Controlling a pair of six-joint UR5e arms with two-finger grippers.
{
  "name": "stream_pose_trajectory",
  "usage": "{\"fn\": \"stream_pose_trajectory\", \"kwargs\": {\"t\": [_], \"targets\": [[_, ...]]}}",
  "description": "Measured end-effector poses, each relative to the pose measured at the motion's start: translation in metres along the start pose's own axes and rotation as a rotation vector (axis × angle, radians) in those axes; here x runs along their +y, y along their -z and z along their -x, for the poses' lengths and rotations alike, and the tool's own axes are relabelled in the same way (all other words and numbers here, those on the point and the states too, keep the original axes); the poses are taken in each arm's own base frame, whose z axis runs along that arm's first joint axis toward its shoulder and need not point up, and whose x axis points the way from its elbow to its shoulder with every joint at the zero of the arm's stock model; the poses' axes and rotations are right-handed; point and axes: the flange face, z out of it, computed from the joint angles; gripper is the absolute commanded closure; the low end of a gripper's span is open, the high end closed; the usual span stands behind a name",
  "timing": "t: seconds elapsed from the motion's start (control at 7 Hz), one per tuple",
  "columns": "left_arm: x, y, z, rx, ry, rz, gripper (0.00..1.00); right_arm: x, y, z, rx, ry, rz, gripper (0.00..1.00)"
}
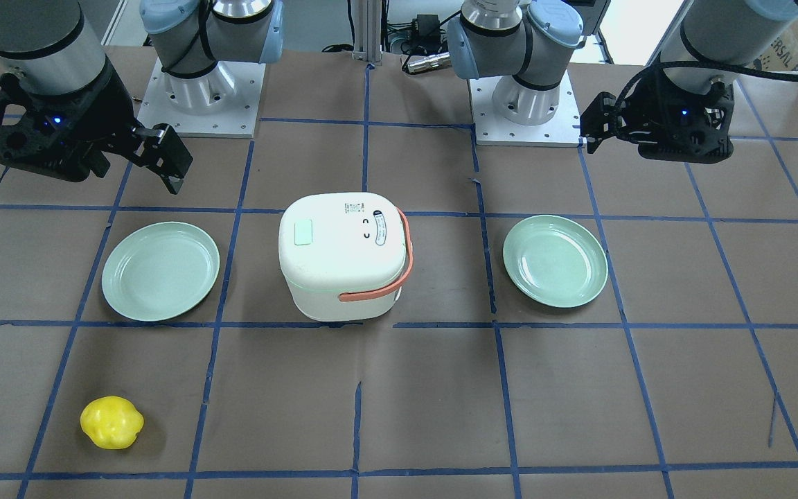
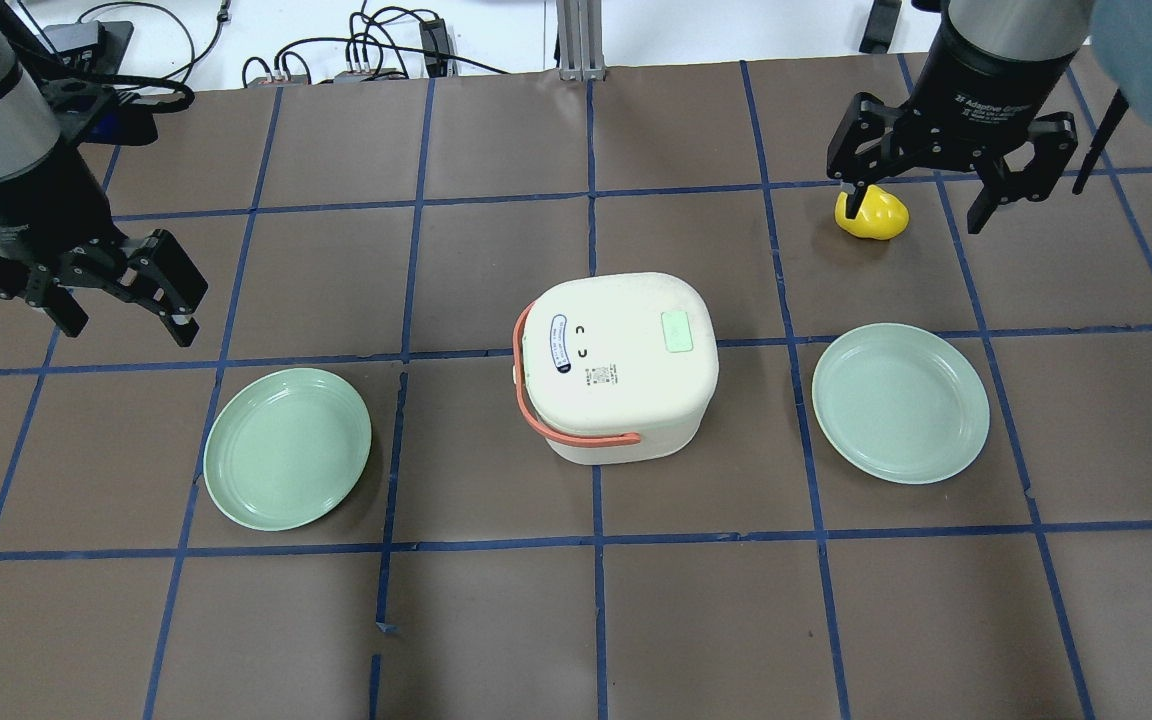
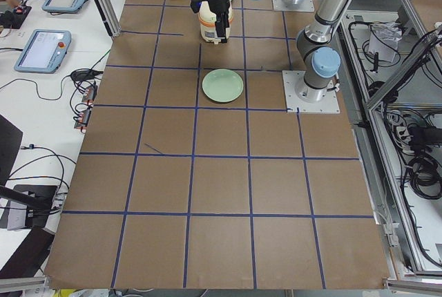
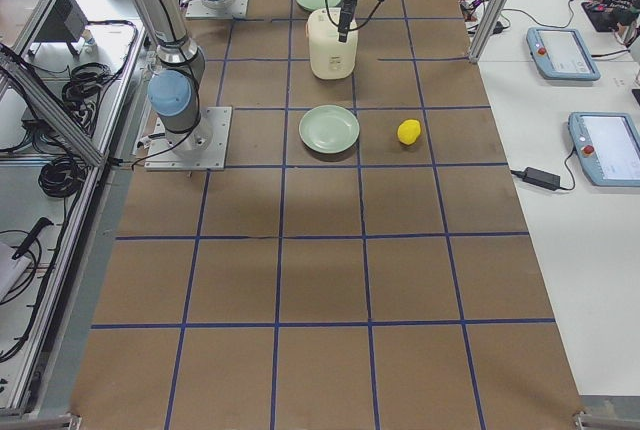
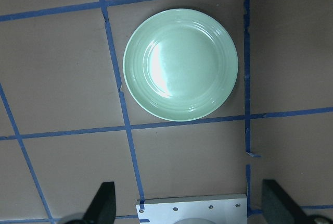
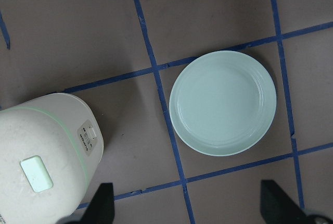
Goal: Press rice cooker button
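The white rice cooker [image 2: 616, 370] with an orange handle stands at the table's middle, lid shut. A pale green button [image 2: 677, 331] sits on its lid toward my right side; it also shows in the right wrist view [image 6: 36, 173] and the front view [image 1: 302, 232]. My right gripper [image 2: 914, 210] is open and empty, high above the table to the far right of the cooker. My left gripper [image 2: 126, 325] is open and empty, hovering left of the cooker. Neither touches the cooker.
A green plate [image 2: 287, 448] lies left of the cooker, under my left gripper's camera [image 5: 180, 63]. A second green plate [image 2: 900, 402] lies right of it [image 6: 222, 102]. A yellow fruit [image 2: 871, 215] lies beyond the right plate, farther out than my right gripper.
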Motion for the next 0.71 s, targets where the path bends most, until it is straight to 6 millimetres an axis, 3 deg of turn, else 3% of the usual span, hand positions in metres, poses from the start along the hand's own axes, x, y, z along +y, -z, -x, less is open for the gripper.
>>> {"fn": "stream_pose_trajectory", "kwargs": {"t": [0.71], "targets": [[-0.0001, -0.0001, 0.0, 0.0, 0.0, 0.0, 0.0, 0.0056, -0.0032, 0.0031, -0.027, 0.01, 0.022, 0.05]]}}
